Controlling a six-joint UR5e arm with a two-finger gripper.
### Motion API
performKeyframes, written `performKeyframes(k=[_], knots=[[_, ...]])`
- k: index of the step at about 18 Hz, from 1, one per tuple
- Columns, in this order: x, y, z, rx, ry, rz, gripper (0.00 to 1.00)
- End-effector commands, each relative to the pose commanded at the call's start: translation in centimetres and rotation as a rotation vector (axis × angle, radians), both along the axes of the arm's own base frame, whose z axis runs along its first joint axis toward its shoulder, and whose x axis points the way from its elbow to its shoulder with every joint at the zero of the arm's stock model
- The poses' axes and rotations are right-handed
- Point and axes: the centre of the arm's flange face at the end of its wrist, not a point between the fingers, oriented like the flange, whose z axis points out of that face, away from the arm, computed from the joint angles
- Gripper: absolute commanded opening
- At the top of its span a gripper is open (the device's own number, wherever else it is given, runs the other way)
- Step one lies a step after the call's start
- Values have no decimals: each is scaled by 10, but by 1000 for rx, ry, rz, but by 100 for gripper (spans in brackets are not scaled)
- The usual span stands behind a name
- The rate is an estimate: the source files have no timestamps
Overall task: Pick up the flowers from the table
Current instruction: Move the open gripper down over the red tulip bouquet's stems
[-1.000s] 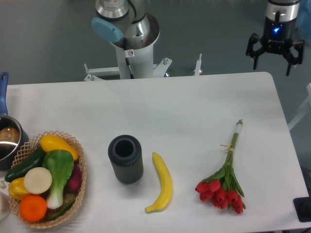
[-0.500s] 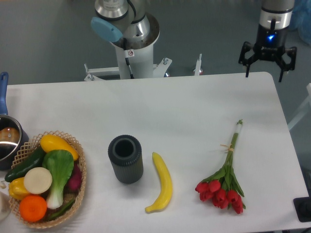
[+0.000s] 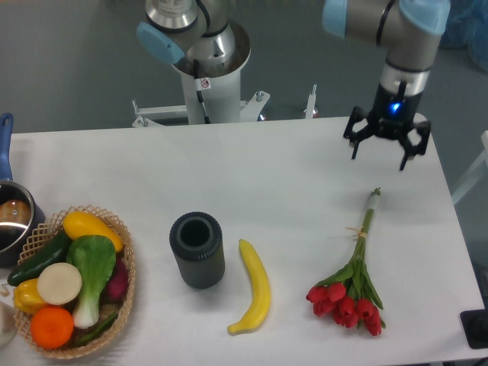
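The flowers lie on the white table at the right. Red tulip heads point toward the front edge, and the tied green stems run up and back to a pale tip. My gripper hangs open above the table's back right part, just behind and slightly right of the stem tip. Nothing is between its black fingers, and it is apart from the flowers.
A yellow banana lies left of the flowers, beside a dark ribbed cylinder cup. A wicker basket of vegetables and fruit sits at the front left, with a pot behind it. The robot base stands behind the table.
My gripper has moved left and forward from beyond the table's back right corner to a spot over the table, lower and closer to the stems. The flowers have not moved.
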Motion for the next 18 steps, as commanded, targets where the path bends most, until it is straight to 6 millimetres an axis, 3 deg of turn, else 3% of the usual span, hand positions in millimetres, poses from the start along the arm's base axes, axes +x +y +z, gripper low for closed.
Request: performKeyframes(k=[4, 6, 10, 18], knots=[[-39, 41, -24, 28, -29, 20, 100], [-39, 63, -47, 44, -61, -10, 100], [-49, 78, -80, 45, -57, -27, 100], [-49, 90, -103, 38, -79, -37, 100]])
